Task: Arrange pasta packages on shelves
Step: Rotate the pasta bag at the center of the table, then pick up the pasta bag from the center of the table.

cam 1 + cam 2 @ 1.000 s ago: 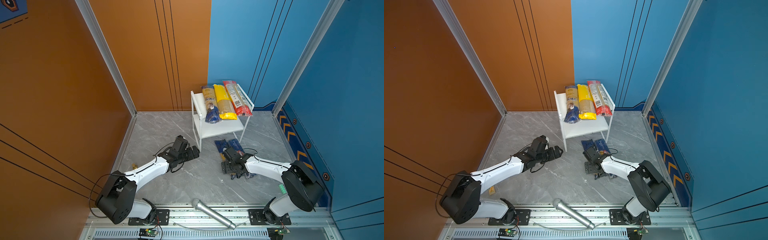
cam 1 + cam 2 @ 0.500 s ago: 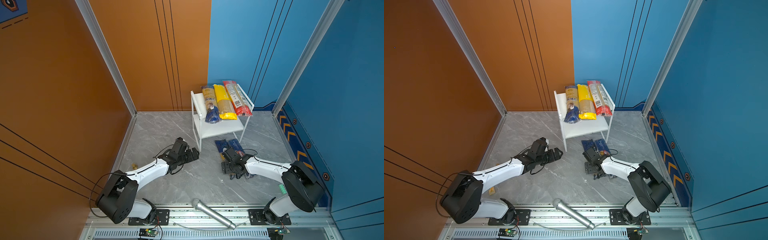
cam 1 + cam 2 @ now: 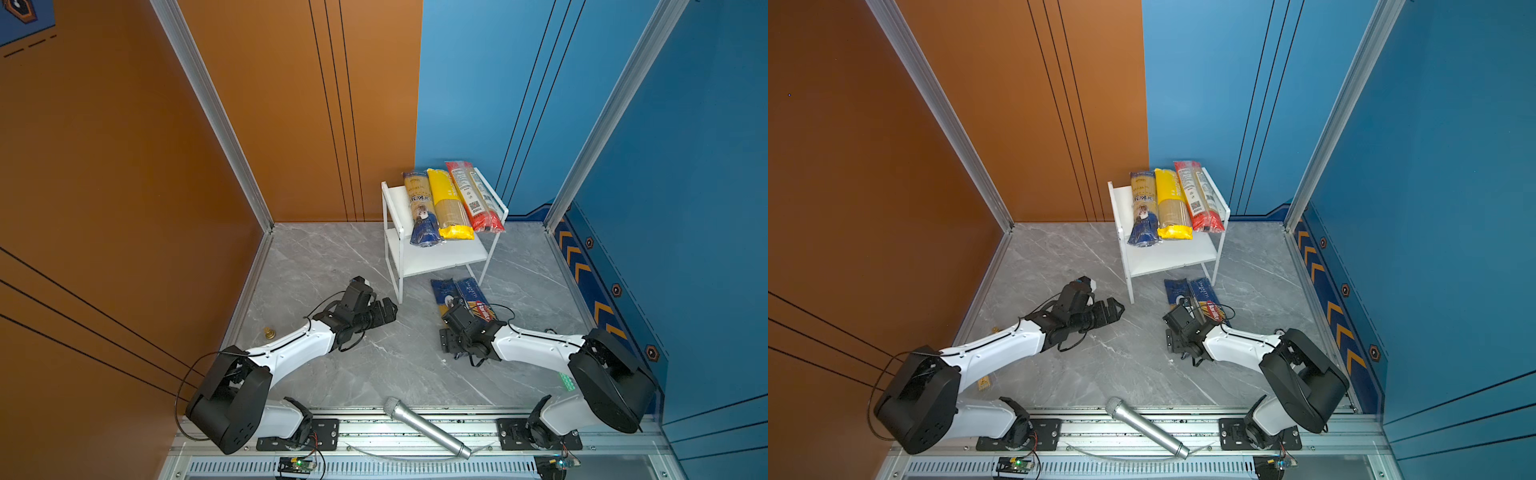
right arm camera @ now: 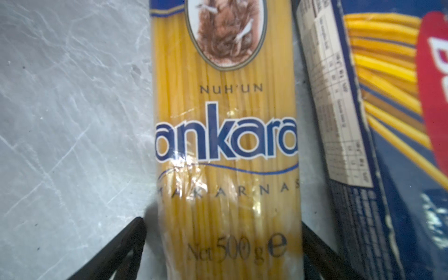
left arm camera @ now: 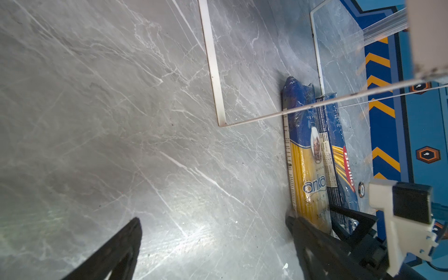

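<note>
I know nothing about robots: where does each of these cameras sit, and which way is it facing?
Top views: high over the robot's base, looking down at the floor, shelves, left arm with left pincer, right arm with right pincer.
Left wrist: on the left arm, low, facing the ankara bag and Barilla bag on the floor; its open pincer's fingers show.
Right wrist: on the right arm, close over the ankara bag; a finger shows either side.
Shared: both wrist views show those two bags.

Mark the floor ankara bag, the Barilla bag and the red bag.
floor ankara bag (image 4: 225, 145): right wrist view, on its blue logo.
Barilla bag (image 3: 483, 311): a top view, on its red logo.
red bag (image 3: 473, 196): a top view, mid-length on its label.
</note>
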Tool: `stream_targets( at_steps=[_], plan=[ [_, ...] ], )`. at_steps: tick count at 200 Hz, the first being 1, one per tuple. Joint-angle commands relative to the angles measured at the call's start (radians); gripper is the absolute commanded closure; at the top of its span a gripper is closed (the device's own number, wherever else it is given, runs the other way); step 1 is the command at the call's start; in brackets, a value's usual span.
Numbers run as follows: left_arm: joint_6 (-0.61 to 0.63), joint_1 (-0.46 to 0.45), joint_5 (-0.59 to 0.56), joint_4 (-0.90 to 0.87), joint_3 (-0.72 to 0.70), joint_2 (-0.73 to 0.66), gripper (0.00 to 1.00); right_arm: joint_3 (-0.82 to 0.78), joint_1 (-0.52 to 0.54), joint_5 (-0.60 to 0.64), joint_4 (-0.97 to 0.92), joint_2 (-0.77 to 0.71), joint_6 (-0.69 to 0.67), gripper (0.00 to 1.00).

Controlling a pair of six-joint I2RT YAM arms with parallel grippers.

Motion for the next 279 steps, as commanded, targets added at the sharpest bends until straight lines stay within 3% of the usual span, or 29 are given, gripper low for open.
stream_targets(
  at_steps=[1, 143, 279],
  plan=[
    [0.031, 0.008, 0.006, -0.03, -0.015, -0.016, 0.02, -0.051, 0.021, -0.004, -0.069, 0.055, 0.002, 0.11],
    [0.042, 0.014, -0.003, -0.048, -0.037, -0.056, 0.02, -0.19, 0.074, 0.035, 0.146, 0.079, 0.07, 0.14],
    [0.036, -0.007, -0.009, -0.04, -0.031, -0.037, 0.02, -0.266, 0.081, 0.02, 0.241, 0.055, 0.069, 0.33]
  ],
)
